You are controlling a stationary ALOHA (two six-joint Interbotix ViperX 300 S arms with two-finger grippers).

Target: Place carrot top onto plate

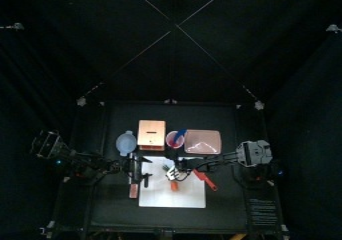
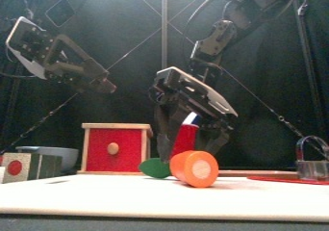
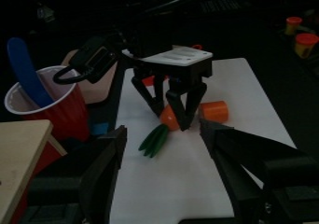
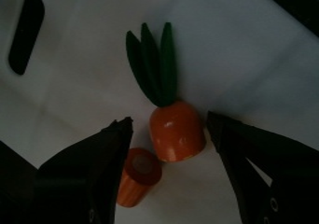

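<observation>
The carrot top (image 4: 152,64), dark-green leaves, lies on the white board (image 4: 75,106) with its base against an orange carrot piece (image 4: 177,134). It also shows in the front view (image 2: 154,167) and the left wrist view (image 3: 156,139). My right gripper (image 4: 169,120) is open, low over the board, with a jaw on each side of the orange piece just below the leaves; it also shows in the front view (image 2: 190,143). The pinkish plate (image 1: 203,139) sits behind the board, apart from both grippers. My left gripper (image 3: 169,148) is open and empty, held higher at the left (image 2: 96,79).
A second orange carrot piece (image 4: 137,176) lies beside the first. A copper-brown box (image 2: 115,146), a light-blue bowl (image 1: 127,141) and a red cup (image 3: 37,97) holding a blue tool stand behind the board. A red-orange tool (image 1: 207,180) lies at the board's right.
</observation>
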